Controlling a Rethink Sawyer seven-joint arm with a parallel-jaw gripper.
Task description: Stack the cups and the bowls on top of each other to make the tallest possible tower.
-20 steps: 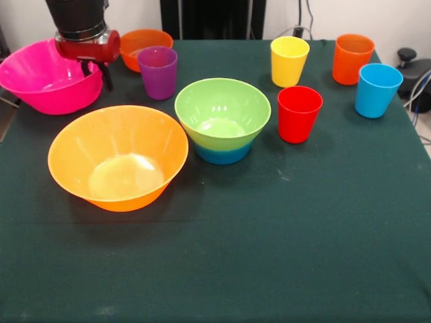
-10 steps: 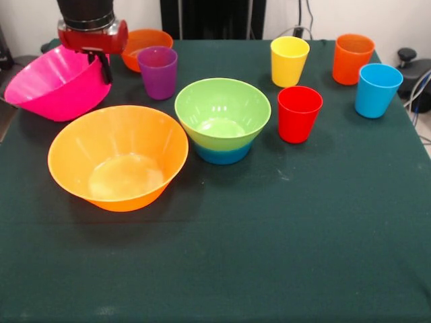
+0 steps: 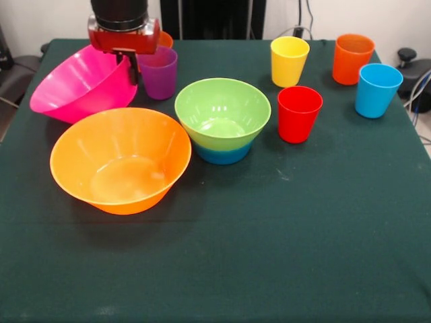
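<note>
Lifted, tilted pink bowl [image 3: 81, 84] hangs from gripper [image 3: 128, 62].

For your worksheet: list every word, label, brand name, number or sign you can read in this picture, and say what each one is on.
None: no readable text shows anywhere. The cups, such as the red cup, the bowls, such as the green bowl, and the end effector are all plain.

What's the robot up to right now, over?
Gripper clamped on pink bowl rim, bowl tilted. Green bowl nested on blue. Big orange bowl sits close beside.
</note>
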